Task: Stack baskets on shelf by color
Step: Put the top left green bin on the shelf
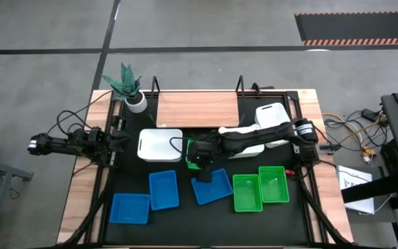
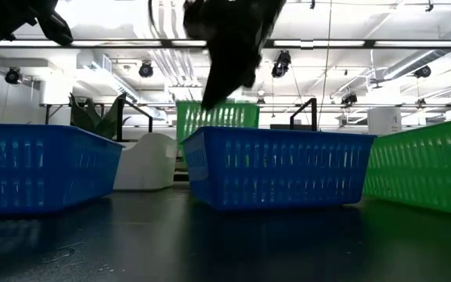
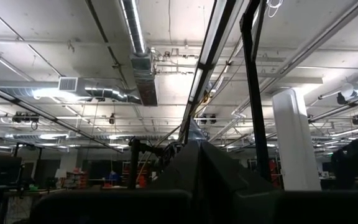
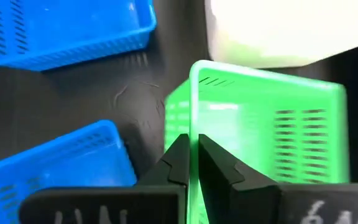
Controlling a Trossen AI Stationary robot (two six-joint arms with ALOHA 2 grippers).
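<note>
Green plastic is pinched between the fingers of the right gripper [image 4: 193, 163]: they have clamped onto one wall of a green basket [image 4: 260, 130], one finger inside the rim and one outside. In the high view this gripper [image 1: 197, 155] sits just in front of the light-wood shelf [image 1: 197, 108], at the middle of the black-topped table [image 1: 126, 183], and the held basket shows only as a green patch under it. In the low view the same basket [image 2: 218, 123] appears tilted and raised behind a blue basket [image 2: 276, 166].

Two more green baskets [image 1: 247, 192] [image 1: 273, 184] lie side by side farther out from the shelf, toward its right end. Three blue baskets lie in front of the shelf too: one [image 1: 211, 186] just beyond the right gripper, one [image 1: 164, 189] beside it, and one [image 1: 130, 208] nearest the table's front-left corner. A white basket [image 1: 159, 146] sits just in front of the shelf's left half; another white one [image 1: 271, 114] lies off its right end, and a further white piece [image 1: 251, 149] shows under the right arm.

The left gripper [image 1: 119, 140] waits well left of the shelf, near a white plant pot [image 1: 137, 102], its fingers clenched on nothing.
</note>
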